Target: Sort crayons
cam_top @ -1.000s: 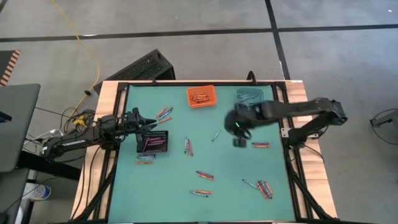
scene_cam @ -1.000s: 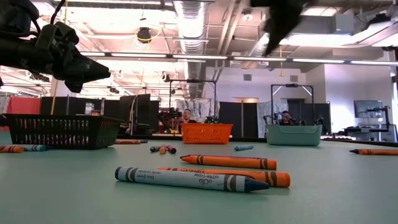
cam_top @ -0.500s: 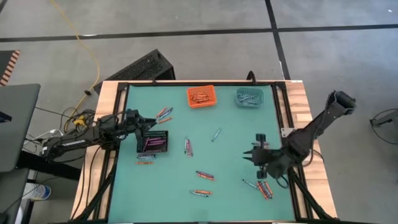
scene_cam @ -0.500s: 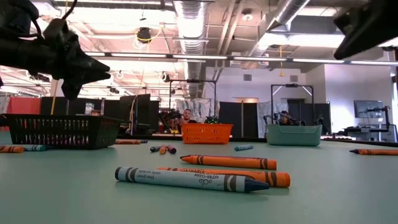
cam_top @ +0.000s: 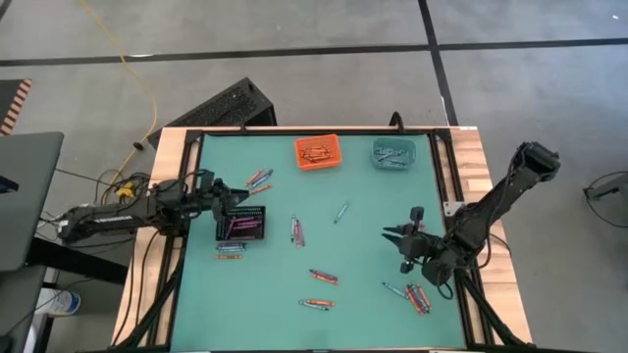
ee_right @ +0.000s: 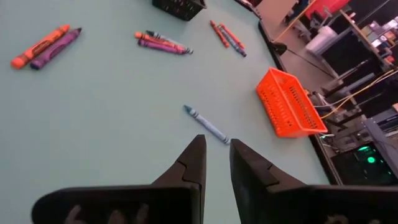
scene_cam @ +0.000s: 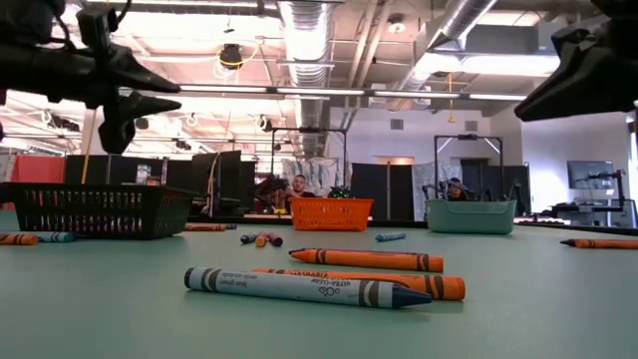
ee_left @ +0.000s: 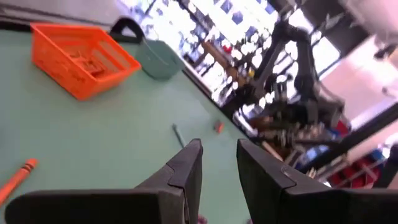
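Crayons [cam_top: 324,277] are scattered flat across the green table [cam_top: 363,304], with long axes lying in mixed directions. The right gripper [cam_top: 402,247] is held above the table's right half with its fingers slightly parted and nothing gripped between them. Just behind and to the side of it, near the table's right edge, a small cluster of crayons [cam_top: 418,298] is laid roughly parallel, on a diagonal. Ahead of its fingertips, in the right wrist view, a single blue crayon [ee_right: 207,124] is seen lying diagonally, with bare table all around it; farther ahead stands the orange bin [ee_right: 288,103]. The teal bin [cam_top: 393,153] is set at the far edge, beside the orange one. The left gripper [cam_top: 238,192] is held over the black bin [cam_top: 242,223] near the table's left edge, its fingers a narrow gap apart and empty. Three crayons [cam_top: 259,178] lie diagonally just ahead of it, and one pair [cam_top: 230,249] lies crosswise beyond the black bin's near side. Open table is available between the two grippers, interrupted only by a few crayons [cam_top: 296,230] lying nearly lengthwise and the single blue one.
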You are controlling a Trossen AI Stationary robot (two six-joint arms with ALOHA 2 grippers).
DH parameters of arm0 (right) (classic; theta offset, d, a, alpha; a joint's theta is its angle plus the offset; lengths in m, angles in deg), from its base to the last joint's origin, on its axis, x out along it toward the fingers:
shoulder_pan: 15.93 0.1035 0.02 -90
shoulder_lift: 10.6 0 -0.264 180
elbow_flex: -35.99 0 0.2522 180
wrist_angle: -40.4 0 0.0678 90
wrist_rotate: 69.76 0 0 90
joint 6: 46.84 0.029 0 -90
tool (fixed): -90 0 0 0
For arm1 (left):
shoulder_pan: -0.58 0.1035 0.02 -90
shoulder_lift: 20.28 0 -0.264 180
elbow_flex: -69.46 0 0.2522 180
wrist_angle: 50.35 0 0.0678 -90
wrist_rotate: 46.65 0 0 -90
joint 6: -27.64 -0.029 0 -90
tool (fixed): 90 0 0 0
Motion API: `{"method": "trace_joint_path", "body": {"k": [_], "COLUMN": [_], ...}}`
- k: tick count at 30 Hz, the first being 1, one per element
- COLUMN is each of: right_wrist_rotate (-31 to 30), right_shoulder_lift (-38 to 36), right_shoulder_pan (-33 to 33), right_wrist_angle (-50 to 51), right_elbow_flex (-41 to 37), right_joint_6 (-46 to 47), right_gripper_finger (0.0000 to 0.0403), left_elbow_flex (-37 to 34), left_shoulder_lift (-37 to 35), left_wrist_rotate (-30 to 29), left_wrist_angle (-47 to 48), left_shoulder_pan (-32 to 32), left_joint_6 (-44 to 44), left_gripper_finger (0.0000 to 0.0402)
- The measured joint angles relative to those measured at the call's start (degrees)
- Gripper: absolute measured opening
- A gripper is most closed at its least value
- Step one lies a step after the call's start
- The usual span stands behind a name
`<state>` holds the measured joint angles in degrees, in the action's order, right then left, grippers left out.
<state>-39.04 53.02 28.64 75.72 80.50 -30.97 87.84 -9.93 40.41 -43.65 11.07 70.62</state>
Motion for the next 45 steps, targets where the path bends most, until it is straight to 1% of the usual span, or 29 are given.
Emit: {"method": "trace_joint_path", "body": {"k": [3, 6, 9, 11, 14, 17, 21, 24, 26, 29, 32, 34, 37, 39, 42, 45], "right_wrist_rotate": [0.0, 0.0, 0.0, 0.1, 0.3, 0.6, 0.7, 0.7, 0.9, 0.9, 0.9, 0.9, 0.9, 0.9, 1.1, 1.9], "right_shoulder_lift": [0.0, 0.0, 0.0, 0.0, 0.0, 0.0, 0.0, 0.0, 0.0, 0.0, 0.0, 0.0, 0.0, 0.0, 0.0, 0.0], "right_shoulder_pan": [-1.2, -2.4, -3.4, -4.0, -4.7, -5.2, -5.3, -5.3, -5.3, -5.3, -5.3, -5.3, -5.3, -5.3, -5.3, -5.3], "right_wrist_angle": [-1.3, -1.4, -1.3, -1.6, -2.9, -4.4, -4.7, -4.6, -4.5, -3.9, -3.6, -3.6, -3.5, -3.2, -3.2, -3.2], "right_elbow_flex": [0.0, 0.0, 0.0, 0.0, 0.0, 0.0, 0.1, 0.1, 0.1, 0.1, 0.1, 0.1, 0.1, 0.1, 0.1, 0.1], "right_joint_6": [-2.6, -2.9, -2.9, -2.9, -2.9, -2.9, -2.9, -2.9, -2.9, -2.9, -2.9, -2.9, -2.9, -2.9, -2.9, -2.8], "right_gripper_finger": [0.0071, 0.0071, 0.0071, 0.0071, 0.0071, 0.0071, 0.0071, 0.0071, 0.0071, 0.0071, 0.0071, 0.0071, 0.0071, 0.0071, 0.0071, 0.0071], "left_elbow_flex": [3.8, 8.9, 15.8, 21.4, 31.0, 39.9, 49.5, 56.0, 59.7, 64.1, 66.9, 67.7, 68.0, 68.0, 68.0, 68.0], "left_shoulder_lift": [7.3, 16.6, 26.9, 33.7, 44.0, 53.8, 66.2, 73.8, 77.8, 82.6, 86.2, 88.4, 91.7, 93.5, 95.7, 97.2], "left_wrist_rotate": [-0.4, -0.6, -2.1, -3.7, -6.7, -10.0, -10.2, -9.8, -9.6, -7.5, -3.2, 1.4, 9.1, 12.2, 12.7, 9.2], "left_wrist_angle": [-0.4, -0.3, 0.5, 2.8, 11.4, 22.0, 33.1, 39.8, 42.1, 44.3, 42.8, 42.5, 42.3, 42.5, 43.3, 45.0], "left_shoulder_pan": [-3.1, -7.6, -13.2, -16.6, -20.2, -21.4, -20.6, -19.3, -18.3, -16.1, -13.6, -12.6, -11.8, -11.6, -11.5, -11.1], "left_joint_6": [-1.3, -2.7, -5.5, -8.6, -12.7, -12.3, -9.1, -10.8, -13.3, -17.4, -19.4, -17.3, -9.6, -5.3, -4.2, -3.4], "left_gripper_finger": [0.0089, 0.0089, 0.0089, 0.0089, 0.0089, 0.0089, 0.0089, 0.0089, 0.0089, 0.0089, 0.0089, 0.0089, 0.0089, 0.0089, 0.0089, 0.0089]}}
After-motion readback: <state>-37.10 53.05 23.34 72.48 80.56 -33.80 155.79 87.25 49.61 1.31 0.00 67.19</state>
